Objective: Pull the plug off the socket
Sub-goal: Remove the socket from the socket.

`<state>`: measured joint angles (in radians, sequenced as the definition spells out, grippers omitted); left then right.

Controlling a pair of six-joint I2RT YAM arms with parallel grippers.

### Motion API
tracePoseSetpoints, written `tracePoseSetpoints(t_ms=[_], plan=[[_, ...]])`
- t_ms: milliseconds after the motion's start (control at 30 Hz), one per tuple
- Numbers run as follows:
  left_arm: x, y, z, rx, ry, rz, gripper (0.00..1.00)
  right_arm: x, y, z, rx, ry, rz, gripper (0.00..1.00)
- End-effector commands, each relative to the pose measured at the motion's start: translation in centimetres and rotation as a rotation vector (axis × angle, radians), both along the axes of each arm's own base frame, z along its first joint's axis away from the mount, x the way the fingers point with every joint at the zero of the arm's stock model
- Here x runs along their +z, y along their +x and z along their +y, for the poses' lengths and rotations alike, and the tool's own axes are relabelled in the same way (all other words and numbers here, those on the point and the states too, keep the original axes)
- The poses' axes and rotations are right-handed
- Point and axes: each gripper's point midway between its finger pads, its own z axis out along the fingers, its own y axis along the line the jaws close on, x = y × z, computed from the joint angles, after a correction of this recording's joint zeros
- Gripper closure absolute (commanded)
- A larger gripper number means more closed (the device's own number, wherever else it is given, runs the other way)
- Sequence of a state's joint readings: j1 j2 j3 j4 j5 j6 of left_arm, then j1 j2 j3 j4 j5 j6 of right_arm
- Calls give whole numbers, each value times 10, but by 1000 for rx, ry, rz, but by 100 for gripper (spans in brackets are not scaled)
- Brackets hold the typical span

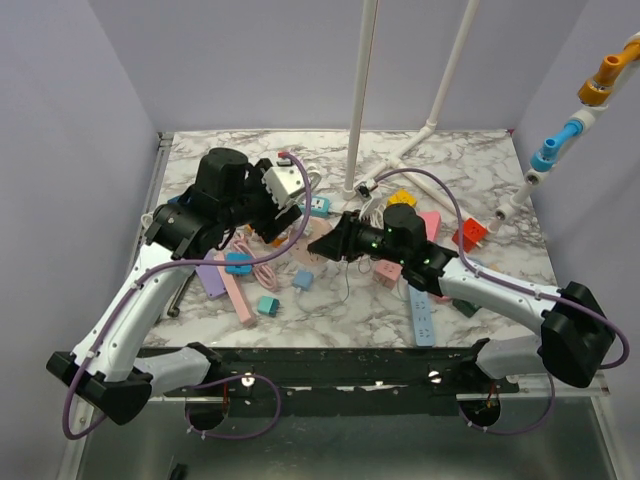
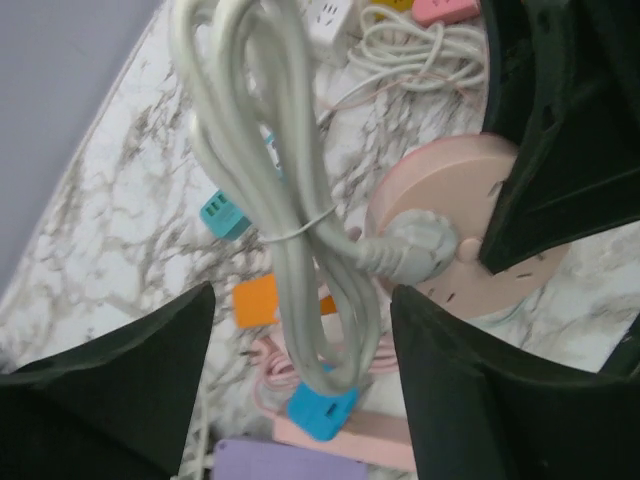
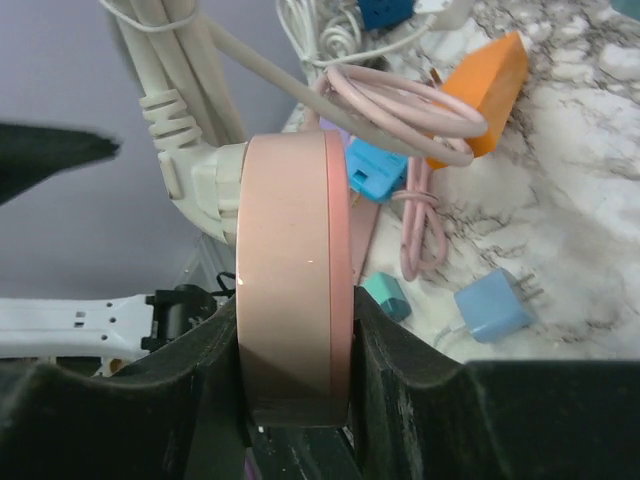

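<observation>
right end effector [image 3: 297,325] | clamps socket [image 3: 290,220] rim | plug [image 3: 195,185] seated

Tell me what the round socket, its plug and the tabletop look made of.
Round socket: smooth pink plastic, probably; glossy highlight on its rim. Plug: off-white moulded plastic or rubber, matte, ribbed strain relief. Tabletop: marble-look, grey veins on white; stone or laminate, cannot tell.

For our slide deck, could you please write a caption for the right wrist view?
Right fingers clamp the round pink socket edge-on, with the white plug seated in its face.
</observation>
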<state>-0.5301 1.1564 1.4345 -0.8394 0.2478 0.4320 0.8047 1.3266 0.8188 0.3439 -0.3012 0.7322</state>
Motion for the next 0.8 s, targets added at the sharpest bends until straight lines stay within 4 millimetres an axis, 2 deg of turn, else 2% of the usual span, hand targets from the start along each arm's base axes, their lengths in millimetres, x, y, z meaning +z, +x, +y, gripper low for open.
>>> tracePoseSetpoints(t_ms=[0, 33, 167, 233, 333, 400, 533, 667, 767], plan=[[18, -6, -7, -78, -56, -98, 12, 33, 12, -3, -58, -1, -47, 87], [20, -8, -6, -89, -60, -123, 2, 34, 14, -4, -66, -15, -43, 88], [37, -17, 1, -114, -76, -178, 1, 41, 18, -3, -63, -108, -13, 88], [45, -30, -1, -185, -82, -202, 2, 40, 15, -2, -42, -153, 16, 88], [36, -54, -7, -347, -46, -243, 1, 47, 10, 3, 12, -182, 41, 88], [23, -60, -10, -415, 13, -294, 1, 51, 5, 6, 52, -192, 55, 88], [10, -58, -18, -515, 88, -456, 1, 63, -5, 8, 102, -172, 58, 88], [5, -47, -28, -566, 162, -621, 2, 65, -12, 8, 135, -165, 64, 88], [-2, -41, -35, -610, 204, -659, 2, 63, -15, 9, 148, -168, 69, 88]])
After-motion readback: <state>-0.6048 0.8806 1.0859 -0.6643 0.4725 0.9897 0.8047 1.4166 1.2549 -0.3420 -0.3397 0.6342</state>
